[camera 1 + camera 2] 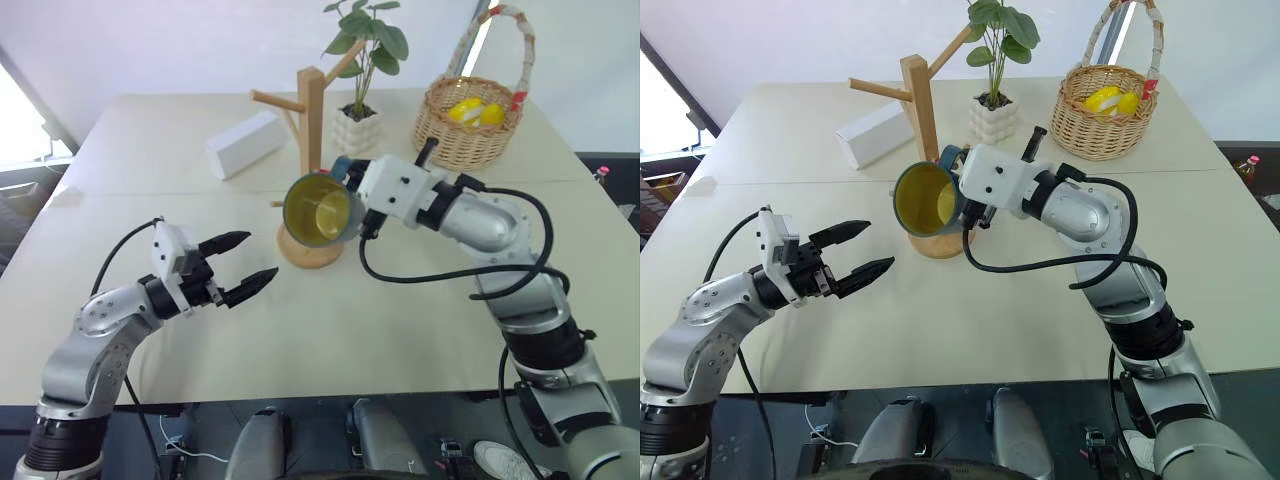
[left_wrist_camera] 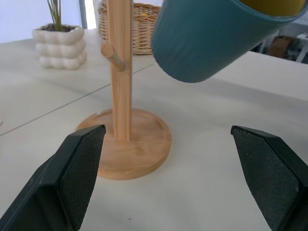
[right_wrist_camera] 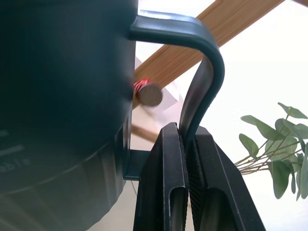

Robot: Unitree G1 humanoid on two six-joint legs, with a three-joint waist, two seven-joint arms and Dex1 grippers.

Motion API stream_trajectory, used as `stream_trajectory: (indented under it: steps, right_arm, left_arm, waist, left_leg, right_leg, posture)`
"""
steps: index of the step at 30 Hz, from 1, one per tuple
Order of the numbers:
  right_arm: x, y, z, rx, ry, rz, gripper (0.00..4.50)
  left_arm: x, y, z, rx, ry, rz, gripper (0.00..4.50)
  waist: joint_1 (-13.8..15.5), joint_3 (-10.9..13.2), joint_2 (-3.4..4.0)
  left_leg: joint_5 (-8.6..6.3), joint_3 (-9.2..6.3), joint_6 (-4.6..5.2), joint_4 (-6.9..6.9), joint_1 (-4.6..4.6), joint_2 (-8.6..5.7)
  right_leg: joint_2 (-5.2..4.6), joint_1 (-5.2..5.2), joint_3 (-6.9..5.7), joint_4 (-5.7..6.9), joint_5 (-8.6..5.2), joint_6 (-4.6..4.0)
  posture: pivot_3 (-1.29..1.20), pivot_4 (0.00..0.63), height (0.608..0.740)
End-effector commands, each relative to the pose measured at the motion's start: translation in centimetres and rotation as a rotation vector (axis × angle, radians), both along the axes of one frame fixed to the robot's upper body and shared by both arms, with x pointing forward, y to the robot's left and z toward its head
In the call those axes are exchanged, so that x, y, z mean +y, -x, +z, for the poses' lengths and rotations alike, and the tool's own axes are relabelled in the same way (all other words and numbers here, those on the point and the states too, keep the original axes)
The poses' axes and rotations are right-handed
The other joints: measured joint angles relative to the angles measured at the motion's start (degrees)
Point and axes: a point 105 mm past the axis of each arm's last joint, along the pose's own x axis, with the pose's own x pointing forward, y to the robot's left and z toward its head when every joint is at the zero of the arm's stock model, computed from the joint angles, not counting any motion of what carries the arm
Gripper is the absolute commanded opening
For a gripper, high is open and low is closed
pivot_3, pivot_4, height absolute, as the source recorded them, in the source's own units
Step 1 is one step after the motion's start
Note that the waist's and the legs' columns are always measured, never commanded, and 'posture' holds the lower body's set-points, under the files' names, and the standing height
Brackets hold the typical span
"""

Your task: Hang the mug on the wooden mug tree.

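Note:
My right gripper [image 3: 186, 138] is shut on the loop handle [image 3: 204, 72] of the dark teal mug [image 1: 318, 210]. The mug is held in the air on its side, its yellow inside facing me, just in front of the wooden mug tree [image 1: 312, 110]. In the right wrist view a round peg end [image 3: 149, 94] with a red tag shows through the handle's loop, beside the mug's wall. The tree's disc base [image 1: 310, 256] rests on the table below the mug. My left gripper [image 1: 262, 257] hangs open to the left of the base, holding nothing.
Behind the tree stand a potted green plant [image 1: 360, 125] in a white pot, a wicker basket [image 1: 468, 125] with yellow fruit to its right, and a white box [image 1: 243, 143] to its left. The table's front edge [image 1: 300, 395] runs below the arms.

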Motion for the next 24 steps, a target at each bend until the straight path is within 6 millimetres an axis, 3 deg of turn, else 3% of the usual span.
stream_trajectory:
  steps: [1, 10, 13, 15, 20, 24]
  right_arm:
    - [0.5, -0.1, 0.9, -0.021, 0.007, 0.003, 0.03]
    - [0.8, -0.7, 0.3, 0.015, 0.022, -0.014, 0.03]
    - [0.9, -0.6, 0.7, -0.001, 0.012, -0.014, 0.96]
    - [0.8, -0.6, 1.1, -0.018, 0.011, -0.018, 1.89]
    - [-0.6, -0.3, 2.3, -0.055, -0.007, -0.034, 1.89]
    - [-3.0, 1.0, 2.2, -0.013, -0.073, 0.008, 1.89]
  left_arm:
    - [-0.2, 0.2, 1.7, -0.053, 0.012, -0.016, 4.5]
    - [-0.6, 0.2, 1.8, -0.052, 0.019, -0.024, 4.5]
    - [-0.6, 0.2, 1.8, -0.051, 0.02, -0.024, 4.5]
    - [-0.6, 0.1, 1.9, -0.051, 0.021, -0.023, 4.5]
    - [-0.7, -0.3, 1.8, -0.048, 0.029, -0.017, 4.5]
    - [-0.2, -0.8, 1.5, -0.035, 0.063, 0.029, 4.5]
  waist:
    - [0.1, 0.0, 0.0]
    - [0.0, 0.0, 0.0]
    - [0.0, 0.0, 0.0]
    - [0.0, 0.0, 0.0]
    - [0.1, 0.0, 0.0]
    - [0.2, 0.0, -0.02]
  left_leg:
    - [0.0, 0.0, 0.0, 0.0, 0.0, 0.0]
    - [0.0, 0.01, 0.0, 0.0, -0.02, -0.01]
    - [0.0, 0.0, 0.0, -0.01, -0.02, -0.01]
    - [0.0, 0.01, 0.0, -0.01, -0.02, -0.01]
    - [0.0, 0.0, 0.0, -0.01, -0.03, -0.01]
    - [0.0, -0.01, 0.0, -0.01, -0.08, -0.03]
  right_leg:
    - [0.0, 0.0, 0.0, 0.0, 0.0, 0.0]
    - [-0.01, -0.02, 0.0, -0.01, 0.0, 0.0]
    - [-0.01, -0.02, 0.0, -0.01, 0.0, 0.0]
    - [-0.01, -0.02, 0.0, -0.01, 0.0, 0.0]
    - [-0.01, -0.02, 0.0, -0.02, 0.0, 0.0]
    - [-0.05, 0.01, -0.03, -0.1, 0.0, 0.01]
  posture:
    - [0.0, 0.15, 0.74]
    - [0.0, 0.15, 0.74]
    - [0.0, 0.15, 0.74]
    - [0.0, 0.15, 0.74]
    - [0.0, 0.15, 0.74]
    - [0.0, 0.15, 0.74]
